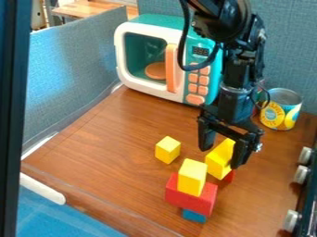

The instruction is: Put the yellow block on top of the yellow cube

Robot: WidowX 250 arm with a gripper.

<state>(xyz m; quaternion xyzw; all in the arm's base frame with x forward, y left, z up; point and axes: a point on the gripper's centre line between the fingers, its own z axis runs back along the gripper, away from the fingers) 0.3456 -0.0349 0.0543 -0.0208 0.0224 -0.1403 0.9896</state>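
I had the fingers point(206, 138) open around the yellow block point(219, 161), seemingly pre-grasp; I judged closing, then lifting toward the yellow cube point(168, 150), came next.

We see microwave point(140, 52) at back, can point(279, 109) right of it. Cube point(168, 150) on table point(105, 152) before microwave. Nearer us, rightward: top block point(191, 177) on middle block point(193, 201), bottom block point(193, 215) probably beneath. Behind stack, to right: another block point(219, 160). Knobs point(301, 175) far right.

Brown wood-grain tabletop point(117, 134) here, with a teal-and-white toy microwave point(145, 24), small yellow cube point(168, 150), blue block point(193, 215), red block point(230, 176) and yellow-labelled metal can point(282, 110) on it.
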